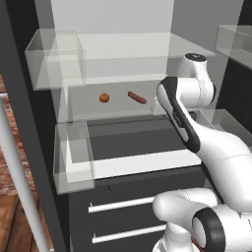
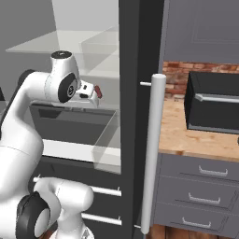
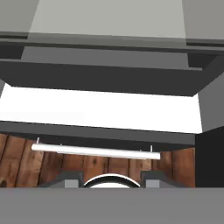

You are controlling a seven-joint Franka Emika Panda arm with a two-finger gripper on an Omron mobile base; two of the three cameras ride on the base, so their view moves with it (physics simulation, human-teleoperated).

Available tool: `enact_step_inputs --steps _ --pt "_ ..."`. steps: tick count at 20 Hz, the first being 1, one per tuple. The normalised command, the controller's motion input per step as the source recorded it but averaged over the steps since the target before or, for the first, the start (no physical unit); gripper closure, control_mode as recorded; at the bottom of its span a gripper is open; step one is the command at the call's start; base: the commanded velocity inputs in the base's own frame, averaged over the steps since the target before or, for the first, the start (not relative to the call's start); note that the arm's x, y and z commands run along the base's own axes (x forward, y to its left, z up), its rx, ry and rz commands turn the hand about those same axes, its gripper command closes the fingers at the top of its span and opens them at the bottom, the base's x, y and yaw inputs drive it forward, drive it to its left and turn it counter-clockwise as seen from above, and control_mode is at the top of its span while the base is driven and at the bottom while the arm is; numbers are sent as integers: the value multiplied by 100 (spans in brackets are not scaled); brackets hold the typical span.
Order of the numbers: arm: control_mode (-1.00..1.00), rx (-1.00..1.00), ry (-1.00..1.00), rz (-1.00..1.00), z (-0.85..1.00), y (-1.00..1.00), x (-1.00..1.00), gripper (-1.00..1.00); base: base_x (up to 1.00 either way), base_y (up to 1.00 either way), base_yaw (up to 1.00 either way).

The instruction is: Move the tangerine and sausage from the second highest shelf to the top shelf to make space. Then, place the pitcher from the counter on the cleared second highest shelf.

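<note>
The tangerine (image 1: 104, 98) and the sausage (image 1: 137, 97) lie a little apart on the greyish second highest shelf (image 1: 118, 107) inside the open fridge. Above it runs the pale top shelf (image 1: 128, 49), bare where it shows. My arm's wrist (image 1: 197, 74) hangs to the right of the sausage, at shelf height. In the right base view the hand (image 2: 88, 95) sits in front of the fridge, and a reddish end of the sausage (image 2: 98, 91) peeks past it. The gripper (image 3: 110, 180) points down, open, with nothing between its fingertips (image 3: 65, 179). The counter (image 2: 186, 135) shows; the pitcher is out of view.
Clear door bins (image 1: 54, 59) (image 1: 74, 157) hang at the left. The fridge's drawers with pale bar handles (image 1: 123, 204) lie below the shelves. A grey door handle pole (image 2: 151, 149) stands between fridge and counter. A black microwave (image 2: 214, 102) sits on the counter.
</note>
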Motion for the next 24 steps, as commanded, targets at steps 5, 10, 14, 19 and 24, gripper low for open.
enact_step_inputs --steps 5,10,14,19,24 --pt "-100 0 -19 0 0 16 0 -100 0 0 0" --pt "-100 0 -34 0 0 30 2 -100 0 0 0" --pt "-100 0 -14 -3 0 10 22 -100 0 0 0" --pt "-100 0 -7 -2 3 2 23 -100 0 0 0" --pt "-100 0 -15 0 3 16 15 -100 0 0 0"
